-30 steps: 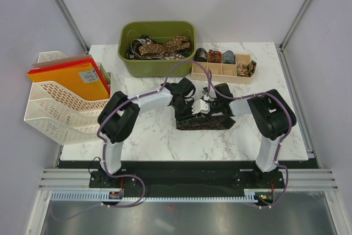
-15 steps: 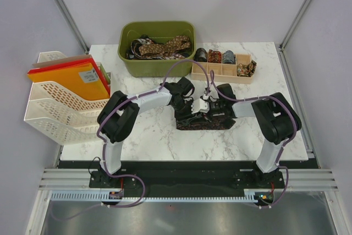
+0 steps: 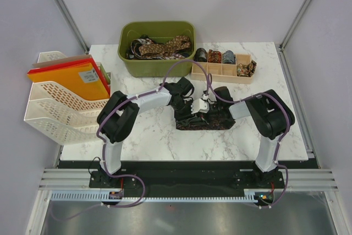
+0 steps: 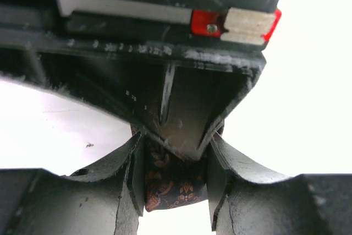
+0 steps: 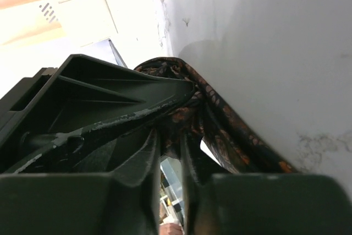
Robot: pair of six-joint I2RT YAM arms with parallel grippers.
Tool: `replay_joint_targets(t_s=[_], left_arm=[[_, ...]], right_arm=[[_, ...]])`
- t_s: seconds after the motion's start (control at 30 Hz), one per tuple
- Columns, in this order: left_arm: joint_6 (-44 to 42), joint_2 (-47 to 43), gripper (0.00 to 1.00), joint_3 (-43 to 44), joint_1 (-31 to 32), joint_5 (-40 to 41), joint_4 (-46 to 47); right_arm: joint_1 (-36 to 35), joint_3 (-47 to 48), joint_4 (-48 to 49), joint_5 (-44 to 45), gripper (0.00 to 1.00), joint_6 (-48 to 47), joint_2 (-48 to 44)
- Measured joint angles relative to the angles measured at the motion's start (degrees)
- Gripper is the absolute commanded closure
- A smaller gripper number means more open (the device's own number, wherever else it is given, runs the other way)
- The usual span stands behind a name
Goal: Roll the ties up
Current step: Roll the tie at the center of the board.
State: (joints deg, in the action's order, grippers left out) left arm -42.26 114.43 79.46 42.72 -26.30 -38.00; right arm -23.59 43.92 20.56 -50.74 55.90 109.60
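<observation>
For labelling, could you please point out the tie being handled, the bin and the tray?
tie (image 3: 212, 124): top view, near edge of the fabric.
bin (image 3: 157, 67): top view, front wall.
tray (image 3: 220, 77): top view, front wall.

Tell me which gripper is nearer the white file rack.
Left. The left gripper grips the dark tie on the side toward the white file rack; the right gripper is at the same tie, farther from it.

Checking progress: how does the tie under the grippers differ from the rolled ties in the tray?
Shape: the gripped tie is a loose, partly gathered strip; the rolled ties are tight coils. Place: the gripped tie lies on the marble table; the rolled ties sit in compartments of the wooden tray. Hold: the left gripper pinches the gripped tie; the rolled ties are untouched. Both are dark patterned fabric.
</observation>
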Motion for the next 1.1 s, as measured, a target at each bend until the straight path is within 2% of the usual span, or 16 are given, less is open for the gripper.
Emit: replay_joint_targets(t_s=[0.03,0.07,0.2,0.23,0.33,0.73,0.8,0.9,1.1], left_arm=[[0.0,0.0,0.55,0.0,0.0,0.0,0.0],[0.0,0.0,0.54,-0.1,0.0,0.0,0.0],[0.0,-0.2,0.43,-0.4,-0.3,-0.2,0.0],[0.0,-0.3,0.36,-0.5,-0.3,-0.3,0.0],[0.0,-1.2,0.29,-1.5,-1.0,-1.2,0.0],[-0.3,-12.2,0.16,-10.8,-7.1,-4.3,2.2],[-0.7,-12.8,0.09,-11.9,-7.3,-4.3,3.1],[-1.5,-12.9,0.05,-13.4,-7.0,-4.5,5.5],[-4.4,-12.9,0.03,-15.3,-6.1,-4.7,10.3]], right_arm=[[0.0,0.0,0.0,0.0,0.97,-0.2,0.0],[0.0,0.0,0.0,0.0,0.99,-0.3,0.0],[0.0,0.2,-0.9,0.0,1.00,-1.7,0.0],[0.0,0.4,-1.7,0.0,1.00,-2.2,0.0],[0.0,1.0,-4.2,0.0,1.00,-4.1,0.0],[0.2,3.2,-11.9,0.4,1.00,-10.8,0.3],[0.2,3.5,-12.7,0.4,1.00,-11.3,0.3],[0.2,4.8,-14.8,0.4,1.00,-12.7,1.0],[0.2,6.2,-17.8,0.2,1.00,-14.3,1.5]])
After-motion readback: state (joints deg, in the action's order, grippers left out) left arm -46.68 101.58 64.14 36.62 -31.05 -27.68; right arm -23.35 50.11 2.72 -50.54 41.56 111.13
